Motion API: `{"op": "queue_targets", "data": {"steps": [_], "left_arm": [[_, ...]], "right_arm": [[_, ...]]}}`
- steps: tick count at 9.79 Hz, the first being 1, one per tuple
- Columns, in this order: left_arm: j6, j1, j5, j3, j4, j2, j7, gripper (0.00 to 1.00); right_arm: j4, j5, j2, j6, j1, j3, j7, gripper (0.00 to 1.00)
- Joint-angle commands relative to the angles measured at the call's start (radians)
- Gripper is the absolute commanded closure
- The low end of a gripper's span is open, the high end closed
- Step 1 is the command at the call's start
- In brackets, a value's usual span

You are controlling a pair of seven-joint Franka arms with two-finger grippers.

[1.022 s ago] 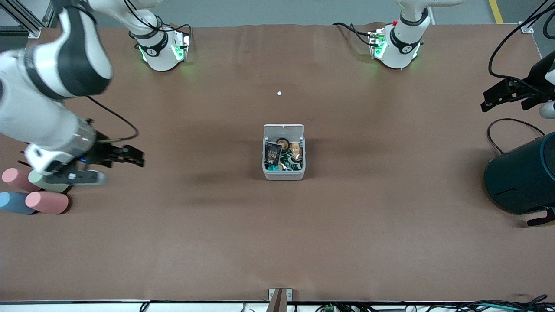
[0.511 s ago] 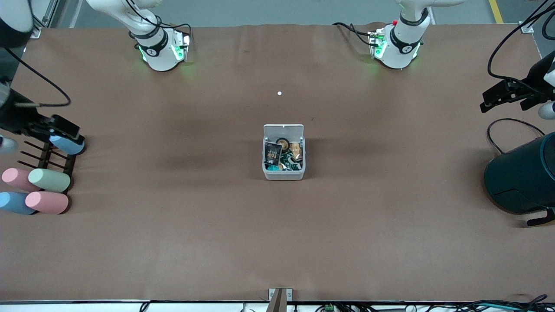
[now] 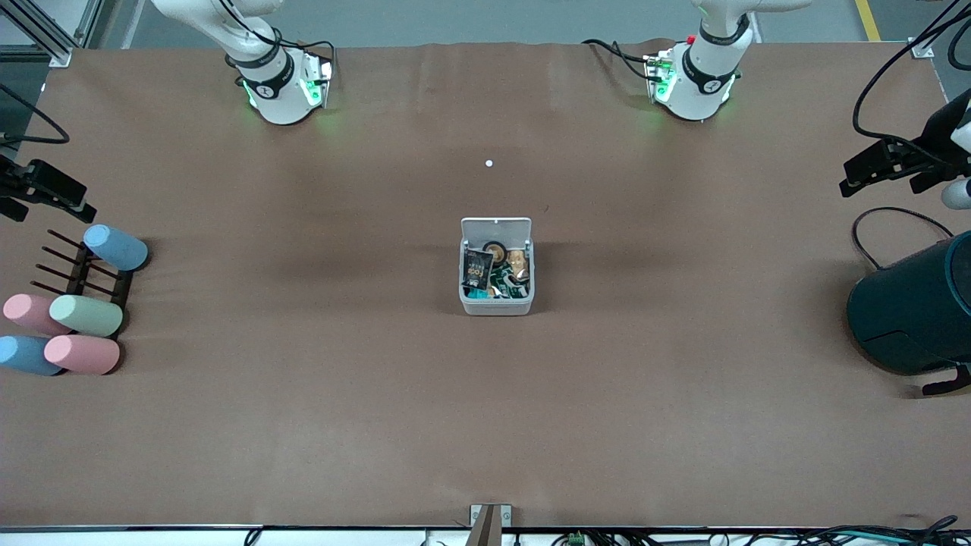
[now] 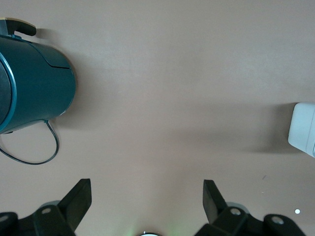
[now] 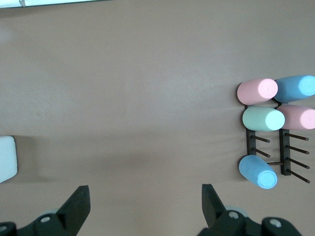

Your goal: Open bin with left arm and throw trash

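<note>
Retreating right claw point(image 3: 45, 196), spread and empty, hangs at nine o'clock over the surface point(image 3: 303, 425); left claw point(image 3: 884, 165) waits spread at three. Centre bin point(image 3: 497, 267) gapes, trash point(image 3: 478, 269) inside.

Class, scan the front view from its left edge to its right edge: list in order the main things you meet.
Right gripper → pastel cylinders on the rack → open bin → left gripper → dark teal cylinder.

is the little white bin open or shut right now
Open. The bin has an open top, and the black packet and other trash show inside.
</note>
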Motion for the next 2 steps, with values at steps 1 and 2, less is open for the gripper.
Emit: {"op": "queue_targets", "data": {"steps": [1, 2], "left_arm": [[0.005, -0.002, 0.009, -0.001, 0.002, -0.001, -0.01, 0.0], [0.005, -0.002, 0.014, 0.001, 0.002, -0.001, -0.01, 0.0]], "right_arm": [[0.005, -0.015, -0.003, -0.01, -0.011, 0.013, -0.007, 0.0], [0.005, -0.015, -0.003, -0.012, -0.012, 0.013, -0.007, 0.0]]}}
